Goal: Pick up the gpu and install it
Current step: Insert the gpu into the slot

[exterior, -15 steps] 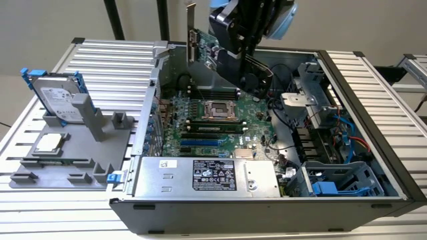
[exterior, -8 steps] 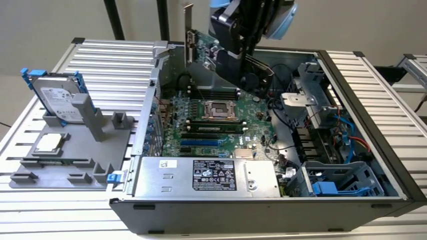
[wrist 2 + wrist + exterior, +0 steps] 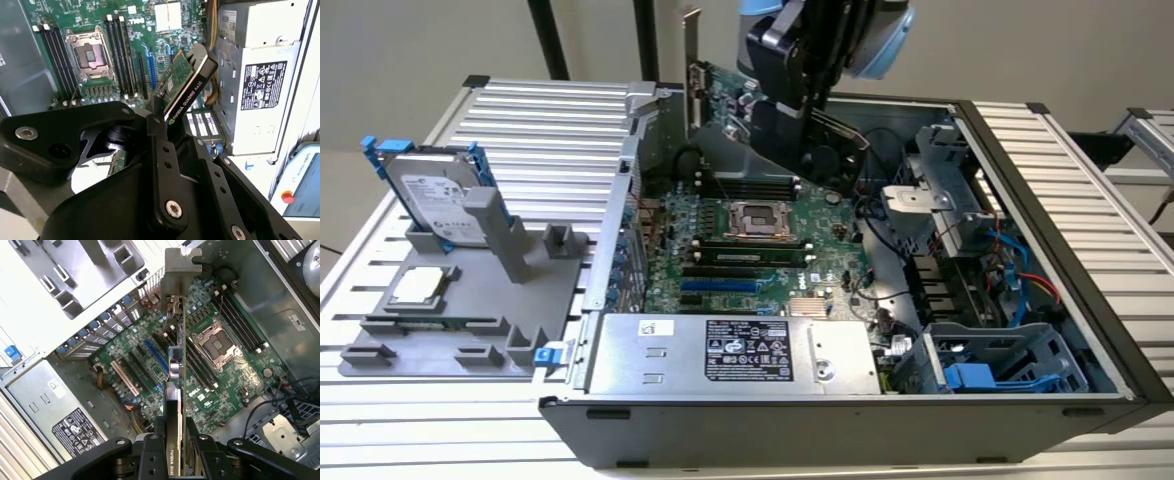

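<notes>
1. We find the gripper [image 3: 798, 120] poised over the open computer case [image 3: 1047, 180], which lies on its side on a slatted table [image 3: 1067, 130].
2. The jaws are clenched on the gpu [image 3: 724, 95]. In both wrist views the black fingers [image 3: 150, 452] press on the card's two flat faces.
3. The gpu stands on edge in the grasp. In the exterior view its green circuit board faces that view's left, and its silver end bracket [image 3: 691, 38] rises above the case's rear wall.
4. In the first wrist view the gpu [image 3: 176, 345] shows edge-on, with its bracket [image 3: 177, 262] at the far end from the gripper [image 3: 172, 440].
5. In the second wrist view the gpu [image 3: 182, 85] juts out from the gripper [image 3: 161, 114], black cooler on one face and green board on the other.
6. The card is held above the motherboard [image 3: 720, 262] and is seated in no slot. The blue expansion slot [image 3: 155, 356] lies uncovered beneath it.
7. The processor socket [image 3: 754, 220] and the power supply [image 3: 734, 355] are inside the case.
8. Outside the case, to the exterior view's left, a grey fixture [image 3: 474, 325] carries a hard drive [image 3: 438, 195] in a blue frame and a square silver chip [image 3: 418, 287].
</notes>
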### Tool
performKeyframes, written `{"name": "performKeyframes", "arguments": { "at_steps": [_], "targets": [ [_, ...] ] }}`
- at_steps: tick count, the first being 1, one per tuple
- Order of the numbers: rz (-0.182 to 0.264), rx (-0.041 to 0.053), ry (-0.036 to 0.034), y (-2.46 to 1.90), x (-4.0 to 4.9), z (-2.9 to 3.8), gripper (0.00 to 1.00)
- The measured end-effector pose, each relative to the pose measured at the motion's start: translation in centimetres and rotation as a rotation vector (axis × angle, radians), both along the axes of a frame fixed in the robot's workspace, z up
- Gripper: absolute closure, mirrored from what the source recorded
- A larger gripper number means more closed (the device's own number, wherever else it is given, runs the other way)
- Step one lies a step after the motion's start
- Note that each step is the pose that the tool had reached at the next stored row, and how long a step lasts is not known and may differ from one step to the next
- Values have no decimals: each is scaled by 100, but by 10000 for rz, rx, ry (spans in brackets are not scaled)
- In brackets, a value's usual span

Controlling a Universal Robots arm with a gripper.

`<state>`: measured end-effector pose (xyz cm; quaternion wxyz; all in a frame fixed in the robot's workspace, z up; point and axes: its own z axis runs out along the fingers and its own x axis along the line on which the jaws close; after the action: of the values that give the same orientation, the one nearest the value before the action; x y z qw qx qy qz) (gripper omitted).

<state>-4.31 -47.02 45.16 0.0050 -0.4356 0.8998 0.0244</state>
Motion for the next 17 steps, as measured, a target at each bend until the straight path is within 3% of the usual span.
{"name": "performKeyframes", "arguments": {
  "at_steps": [17],
  "targets": [
    [934, -10, 0, 0, 0, 7, 100]
  ]
}}
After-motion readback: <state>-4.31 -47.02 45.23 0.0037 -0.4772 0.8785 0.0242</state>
